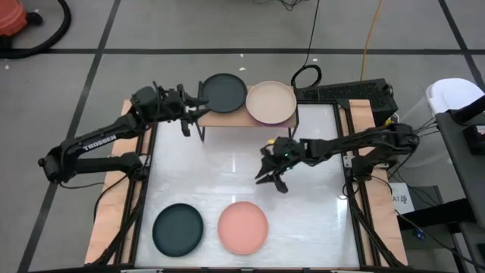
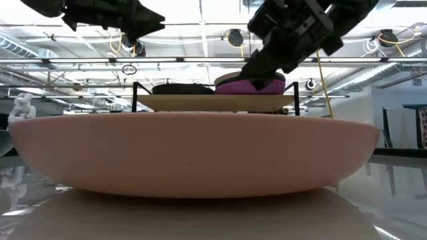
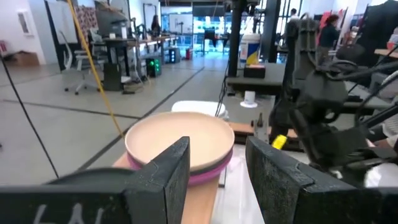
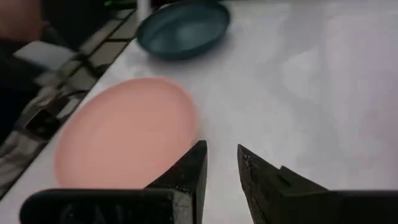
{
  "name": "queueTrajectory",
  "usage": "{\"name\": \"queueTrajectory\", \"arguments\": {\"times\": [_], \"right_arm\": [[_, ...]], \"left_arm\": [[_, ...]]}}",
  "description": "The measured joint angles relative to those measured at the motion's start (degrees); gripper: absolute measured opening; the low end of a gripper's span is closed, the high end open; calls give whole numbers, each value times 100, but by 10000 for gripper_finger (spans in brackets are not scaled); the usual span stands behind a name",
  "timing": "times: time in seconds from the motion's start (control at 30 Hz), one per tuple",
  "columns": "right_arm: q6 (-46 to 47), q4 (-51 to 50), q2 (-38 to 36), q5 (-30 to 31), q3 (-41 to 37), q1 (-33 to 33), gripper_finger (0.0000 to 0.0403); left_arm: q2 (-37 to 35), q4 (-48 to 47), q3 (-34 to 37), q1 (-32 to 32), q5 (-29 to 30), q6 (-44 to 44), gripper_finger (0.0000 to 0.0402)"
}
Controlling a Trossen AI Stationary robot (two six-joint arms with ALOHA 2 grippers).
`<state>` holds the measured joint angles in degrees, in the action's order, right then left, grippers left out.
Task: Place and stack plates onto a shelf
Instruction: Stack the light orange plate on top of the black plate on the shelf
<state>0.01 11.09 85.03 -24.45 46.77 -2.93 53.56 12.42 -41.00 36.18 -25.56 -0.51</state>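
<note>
The light-wood shelf (image 1: 227,117) stands at the table's far edge. A dark grey plate (image 1: 223,92) lies on its left half. On its right half a beige plate (image 1: 270,102) rests on a magenta plate (image 3: 208,173). A dark teal plate (image 1: 178,229) and a salmon pink plate (image 1: 243,227) lie flat on the table near its near edge. My left gripper (image 1: 195,106) hovers open at the shelf's left end, empty. My right gripper (image 1: 273,180) hangs over the table's middle, fingers slightly apart, pointing toward the salmon plate (image 4: 124,134) and holding nothing.
The white tabletop (image 1: 318,205) has wooden side strips. Bare surface lies between the shelf and the two near plates. A white object (image 1: 455,98) and cables sit beyond the table's right side. In the low view the salmon plate (image 2: 193,157) fills the foreground before the shelf (image 2: 213,102).
</note>
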Motion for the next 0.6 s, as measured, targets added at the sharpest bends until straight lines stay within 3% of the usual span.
{"name": "queueTrajectory", "arguments": {"times": [0.27, 0.6], "right_arm": [[-73, -167, 1231, -849, 978, 332, 94], [177, -396, 2354, -746, 1626, 646, 174]], "left_arm": [[4, -11, 143, 2, 62, 60, 161], [7, -79, 147, -14, 66, 221, 161]]}}
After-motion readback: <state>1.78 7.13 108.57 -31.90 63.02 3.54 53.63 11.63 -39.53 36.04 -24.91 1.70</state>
